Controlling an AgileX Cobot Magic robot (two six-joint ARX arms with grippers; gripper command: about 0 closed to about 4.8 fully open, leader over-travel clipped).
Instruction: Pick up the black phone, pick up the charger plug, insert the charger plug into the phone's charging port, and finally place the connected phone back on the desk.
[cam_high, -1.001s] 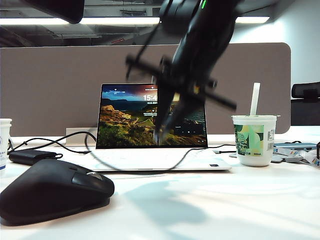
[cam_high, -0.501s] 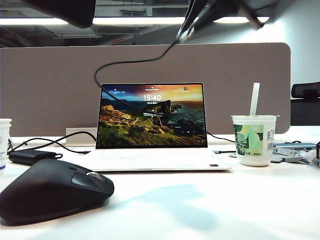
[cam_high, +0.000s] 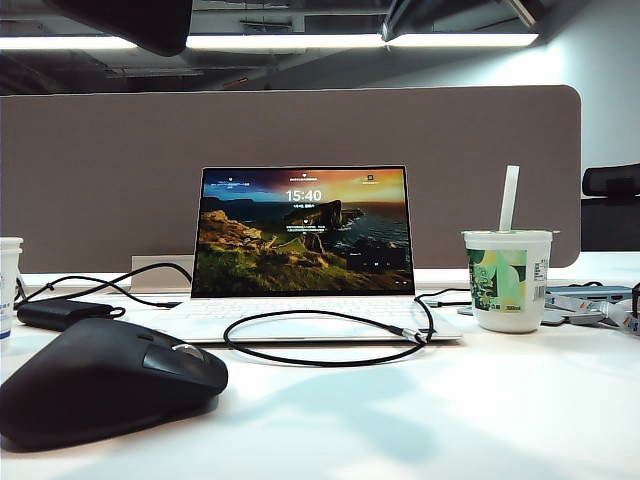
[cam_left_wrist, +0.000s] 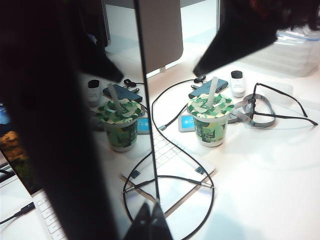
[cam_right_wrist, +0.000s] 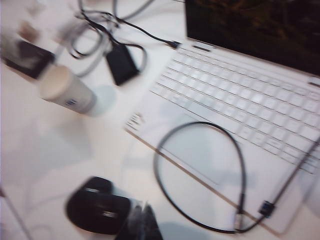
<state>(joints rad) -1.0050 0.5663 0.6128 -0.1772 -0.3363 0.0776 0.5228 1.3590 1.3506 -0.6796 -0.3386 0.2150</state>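
My left gripper (cam_left_wrist: 150, 223) is shut on the black phone (cam_left_wrist: 60, 125), which it holds up on edge close to the camera. The phone's glossy face mirrors the desk below. The charging port does not show. The charger plug (cam_high: 412, 337) (cam_right_wrist: 239, 219) lies loose on the laptop's front corner, and its thin black cable (cam_high: 300, 360) is looped over the palm rest. My right gripper (cam_right_wrist: 142, 223) is shut on nothing, high above the desk (cam_high: 450, 420). In the exterior view only a dark part of that arm (cam_high: 450, 12) shows at the top edge.
An open white laptop (cam_high: 300, 230) stands mid-desk. The black mouse (cam_high: 100, 380) is at the front left, with a power brick (cam_high: 60, 313) behind it. A cup with a straw (cam_high: 508, 280) is on the right. Glasses (cam_left_wrist: 280, 105) lie beyond the cup.
My right gripper rose from in front of the laptop screen to the top of the view with the cable. The cable then dropped and now lies looped on the laptop.
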